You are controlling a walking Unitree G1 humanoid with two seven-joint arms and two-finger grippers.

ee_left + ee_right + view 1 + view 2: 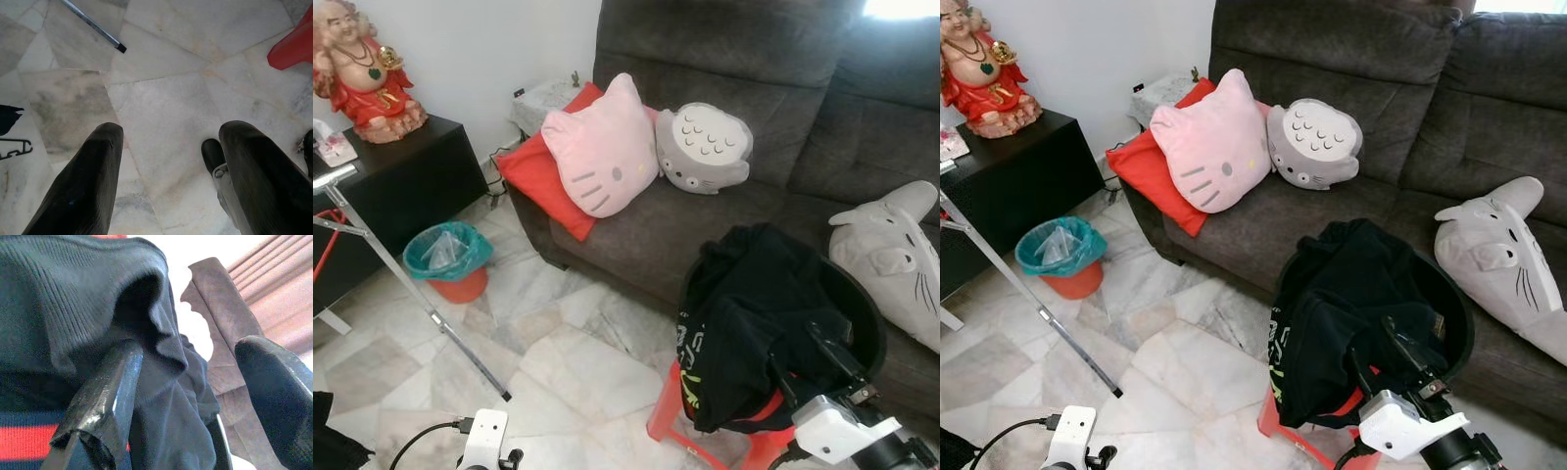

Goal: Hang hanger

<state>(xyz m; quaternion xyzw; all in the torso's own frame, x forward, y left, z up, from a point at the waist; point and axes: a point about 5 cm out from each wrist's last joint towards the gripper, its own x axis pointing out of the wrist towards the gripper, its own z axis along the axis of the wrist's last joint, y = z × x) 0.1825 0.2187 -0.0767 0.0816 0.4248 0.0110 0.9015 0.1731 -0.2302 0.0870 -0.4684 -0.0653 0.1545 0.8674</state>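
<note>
Right gripper (pixel 1386 367), at about five o'clock in the right eye view, is seen reaching into the heap of black clothing (pixel 1351 313) piled in a dark basket (pixel 1457 323) that sits on a red stool (pixel 1278 423) in front of the grey sofa (pixel 1351 59). Its two fingers are spread apart; in the right wrist view one finger (pixel 105 396) is pressed against a fold of ribbed black cloth while the other stands clear, so nothing is clamped. Left gripper (pixel 166 171) is held low at about seven o'clock, its fingers wide apart over the marble floor (pixel 161 107) and holding nothing.

A hanger cannot be made out with certainty. Only a small dark hook-like shape (pixel 14 148) is seen on the floor at the nine o'clock edge of the left wrist view, and whether it is a hanger cannot be told. A metal rack (pixel 372 245) stands at nine o'clock, its leg ending on the floor near the green-lined bin (pixel 447 257).

The step in hand is judged to be the fetching stage: something is being sought in the basket. Next, the fingers would need to be closed on the item, which would have to be lifted free of the loose cloth and carried across to the rack.
</note>
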